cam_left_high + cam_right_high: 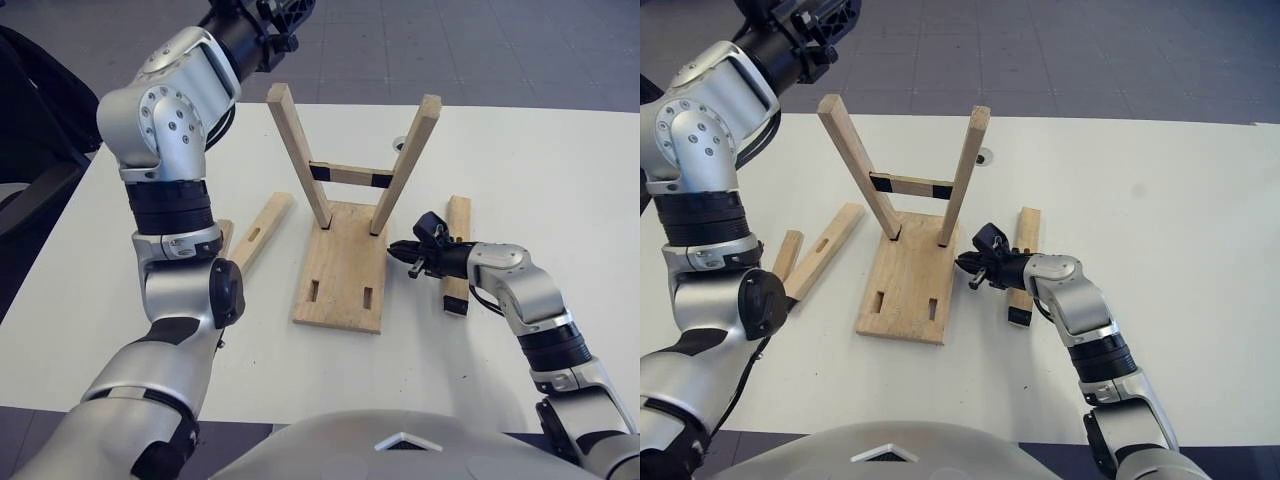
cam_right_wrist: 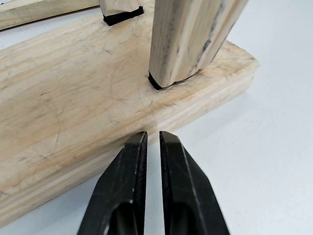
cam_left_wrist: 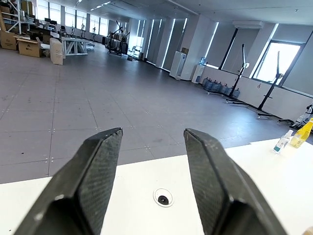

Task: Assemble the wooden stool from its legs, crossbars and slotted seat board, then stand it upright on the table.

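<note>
Two legs (image 1: pixel 300 155), joined by a crossbar (image 1: pixel 350 174), are seen seated in the far slots of the seat board (image 1: pixel 340 270), which lies flat on the desk (image 1: pixel 560 180). The near slots (image 1: pixel 314 290) are unfilled, with a slotted leg (image 1: pixel 262 232) and a second loose piece (image 1: pixel 457 250) lying either side. Assembly is judged about half done. The right end effector (image 2: pixel 151 134), nearly closed and empty, is held at the board's edge. The left end effector (image 3: pixel 152 134) is raised, spread wide, holding nothing.
</note>
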`<action>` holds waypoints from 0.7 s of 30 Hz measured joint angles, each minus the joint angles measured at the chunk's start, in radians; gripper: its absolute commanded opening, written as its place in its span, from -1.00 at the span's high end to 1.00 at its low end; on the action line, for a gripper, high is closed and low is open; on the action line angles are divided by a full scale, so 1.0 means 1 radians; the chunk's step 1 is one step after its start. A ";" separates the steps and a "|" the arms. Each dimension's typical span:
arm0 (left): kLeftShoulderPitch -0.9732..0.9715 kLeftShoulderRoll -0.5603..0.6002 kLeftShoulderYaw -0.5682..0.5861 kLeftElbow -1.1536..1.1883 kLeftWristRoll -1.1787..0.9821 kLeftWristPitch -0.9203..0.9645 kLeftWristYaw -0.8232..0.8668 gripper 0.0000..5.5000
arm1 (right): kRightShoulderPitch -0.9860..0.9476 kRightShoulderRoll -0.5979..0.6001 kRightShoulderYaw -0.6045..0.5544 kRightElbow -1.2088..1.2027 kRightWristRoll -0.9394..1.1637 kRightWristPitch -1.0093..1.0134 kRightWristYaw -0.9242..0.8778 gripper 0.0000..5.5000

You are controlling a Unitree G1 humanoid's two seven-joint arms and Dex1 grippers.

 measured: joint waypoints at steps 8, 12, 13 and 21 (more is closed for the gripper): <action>0.019 -0.002 -0.026 0.044 0.016 -0.035 -0.022 0.15 | 0.000 -0.001 0.000 0.000 0.000 0.000 0.002 0.83; -0.102 0.057 0.036 0.048 0.016 -0.110 -0.014 0.15 | 0.000 -0.001 0.000 0.000 0.000 0.000 0.001 0.83; -0.163 0.073 0.059 0.047 0.014 -0.149 -0.012 0.15 | 0.000 -0.001 0.000 0.000 0.000 0.000 0.000 0.83; -0.219 0.091 0.077 0.025 -0.043 -0.182 -0.022 0.15 | 0.004 -0.001 0.005 -0.007 -0.002 0.000 -0.003 0.83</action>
